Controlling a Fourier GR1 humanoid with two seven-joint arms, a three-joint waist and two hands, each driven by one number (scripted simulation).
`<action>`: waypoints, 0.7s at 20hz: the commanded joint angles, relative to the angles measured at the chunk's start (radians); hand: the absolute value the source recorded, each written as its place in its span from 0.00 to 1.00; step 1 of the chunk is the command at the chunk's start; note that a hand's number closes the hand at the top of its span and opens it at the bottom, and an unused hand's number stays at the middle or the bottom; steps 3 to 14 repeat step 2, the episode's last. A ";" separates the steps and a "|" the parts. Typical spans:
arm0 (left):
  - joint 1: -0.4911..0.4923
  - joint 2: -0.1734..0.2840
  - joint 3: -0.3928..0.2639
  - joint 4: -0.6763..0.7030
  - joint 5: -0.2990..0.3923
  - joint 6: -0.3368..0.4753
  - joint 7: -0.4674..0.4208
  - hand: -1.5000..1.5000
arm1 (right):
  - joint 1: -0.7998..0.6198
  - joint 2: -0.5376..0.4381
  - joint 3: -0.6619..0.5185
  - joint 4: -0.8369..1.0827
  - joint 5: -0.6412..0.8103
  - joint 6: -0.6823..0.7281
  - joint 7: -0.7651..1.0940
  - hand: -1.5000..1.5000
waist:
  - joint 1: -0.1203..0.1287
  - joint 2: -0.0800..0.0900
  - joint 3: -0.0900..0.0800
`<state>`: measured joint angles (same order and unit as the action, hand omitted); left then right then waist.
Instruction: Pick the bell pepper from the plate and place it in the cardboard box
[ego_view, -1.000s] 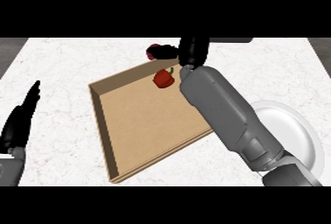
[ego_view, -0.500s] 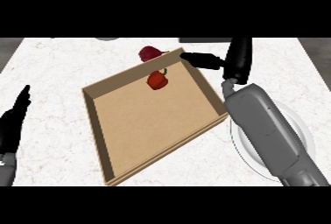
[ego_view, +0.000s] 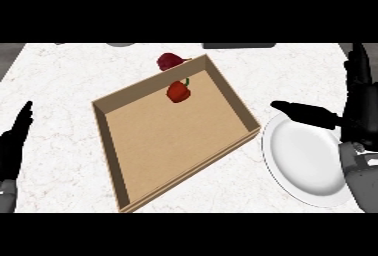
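We see the bell pepper (ego_view: 178, 92) lying inside the cardboard box (ego_view: 111, 145), near its far corner, so the placing looks done. Our right hand (ego_view: 354, 112) has pulled back from over the box to the plate (ego_view: 306, 165), fingers straight and holding nothing. The plate is now bare. A dark red thing (ego_view: 169, 61) sits beyond the box on the counter (ego_view: 59, 75). Our left hand (ego_view: 15, 142) rests open at the left edge.
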<state>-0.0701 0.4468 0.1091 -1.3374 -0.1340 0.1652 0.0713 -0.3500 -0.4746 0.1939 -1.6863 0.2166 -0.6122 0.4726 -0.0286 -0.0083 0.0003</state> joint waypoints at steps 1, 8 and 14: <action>-0.010 0.018 0.022 -0.003 0.009 -0.025 0.017 0.50 | 0.204 -0.119 -0.074 -0.178 -0.098 0.118 -0.052 0.00 | 0.005 0.003 0.000; 0.006 -0.024 -0.008 -0.017 -0.010 -0.006 0.001 0.50 | 0.214 -0.145 -0.112 -0.218 -0.117 0.150 -0.015 0.00 | 0.009 0.004 0.000; 0.006 -0.024 -0.008 -0.017 -0.010 -0.006 0.001 0.50 | 0.214 -0.145 -0.112 -0.218 -0.117 0.150 -0.015 0.00 | 0.009 0.004 0.000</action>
